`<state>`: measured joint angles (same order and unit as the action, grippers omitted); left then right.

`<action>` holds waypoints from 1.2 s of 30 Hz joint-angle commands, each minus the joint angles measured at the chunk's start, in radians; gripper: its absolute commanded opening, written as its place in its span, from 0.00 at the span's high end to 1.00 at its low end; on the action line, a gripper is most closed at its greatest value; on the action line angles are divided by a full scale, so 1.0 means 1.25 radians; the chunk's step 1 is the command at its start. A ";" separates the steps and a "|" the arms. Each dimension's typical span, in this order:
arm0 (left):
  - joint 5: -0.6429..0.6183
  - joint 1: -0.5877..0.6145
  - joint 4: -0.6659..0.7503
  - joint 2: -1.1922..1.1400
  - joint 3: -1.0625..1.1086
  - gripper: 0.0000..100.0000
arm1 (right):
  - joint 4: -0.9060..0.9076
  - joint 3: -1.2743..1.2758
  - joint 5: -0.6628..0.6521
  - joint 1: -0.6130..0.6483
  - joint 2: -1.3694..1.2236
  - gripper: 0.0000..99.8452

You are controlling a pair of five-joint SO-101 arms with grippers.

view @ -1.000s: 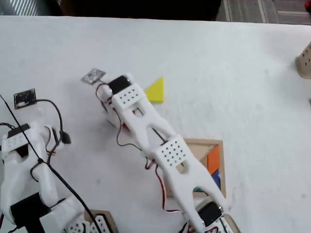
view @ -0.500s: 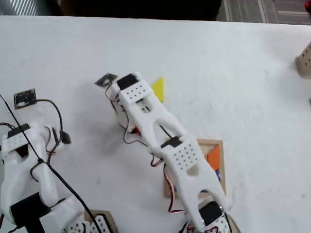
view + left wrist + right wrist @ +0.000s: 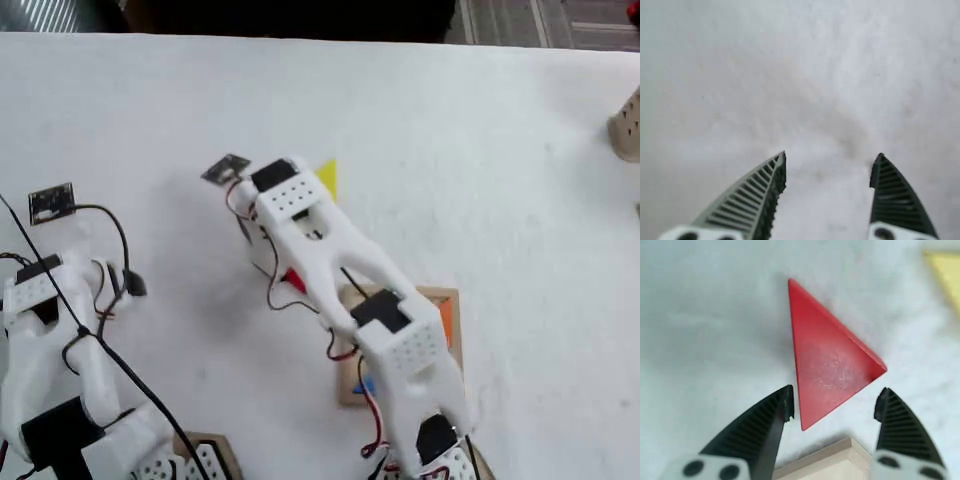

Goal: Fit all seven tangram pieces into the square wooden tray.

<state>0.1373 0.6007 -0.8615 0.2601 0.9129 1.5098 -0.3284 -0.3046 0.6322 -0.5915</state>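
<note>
Now the right hand hangs with its fingers spread, gripping nothing. The flat red triangle piece lies on the white worktop just ahead of it, one corner reaching in between the fingertips. A corner of the square wooden tray sits close under the hand's base, just behind that piece.

The step in hand looks to be picking up the red piece. Its edges are not parallel, so a careless squeeze could shoot it out forwards. Better to turn the wrist until one finger lies along an edge and the other meets the opposite corner, go down close to the worktop, as the piece is thin, and close gently. Then lift it clear of the tray's rim before carrying it over.

The left hand is likewise open – bare worktop between its fingers.

By count: two hands, one tray, and four pieces I can make out – one red, one yellow triangle piece well beyond the right hand, plus one orange piece and one blue piece in the tray. The arm covers much of the tray, so the rest cannot be counted.
</note>
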 commanded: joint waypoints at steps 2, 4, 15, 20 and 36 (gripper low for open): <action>0.000 0.003 -0.002 0.033 -0.004 0.73 | -0.126 0.123 0.009 0.010 0.142 0.75; 0.000 0.003 -0.002 0.033 -0.004 0.73 | -0.163 0.136 0.009 0.008 0.149 0.75; 0.000 0.003 -0.002 0.033 -0.004 0.73 | -0.211 0.106 0.028 -0.030 0.089 0.75; 0.000 0.003 -0.002 0.033 -0.004 0.73 | -0.111 0.042 0.028 -0.029 0.064 0.74; 0.000 0.003 -0.002 0.033 -0.004 0.73 | -0.066 -0.006 0.028 -0.034 -0.046 0.69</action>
<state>0.1373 0.6007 -0.8615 0.2601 0.9129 1.4239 -0.2977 -0.2585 0.6030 -0.6084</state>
